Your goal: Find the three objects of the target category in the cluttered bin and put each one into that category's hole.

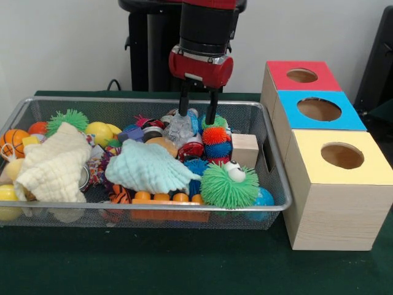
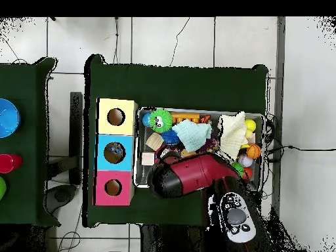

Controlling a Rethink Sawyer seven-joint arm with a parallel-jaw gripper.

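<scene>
A wire mesh bin (image 1: 277, 184) holds a heap of toys. My gripper (image 1: 198, 110) hangs open over the far middle of the bin, its left black finger over a clear crinkled item (image 1: 180, 128). Just right of it lies an orange, blue and green spiky toy (image 1: 216, 140). Three wooden boxes stand right of the bin, each with a round hole: red top (image 1: 302, 75), blue top (image 1: 319, 109), yellow top (image 1: 342, 155). In the overhead view my red arm (image 2: 193, 174) hides the gripper and reaches over the bin (image 2: 257, 118).
Near the front of the bin lie a green spiky ball with eyes (image 1: 229, 184), a mint cloth (image 1: 150, 166) and a cream cloth (image 1: 55, 163). A wooden block (image 1: 244, 149), a small basketball (image 1: 13, 140) and a yellow ball (image 1: 98, 132) lie among the clutter.
</scene>
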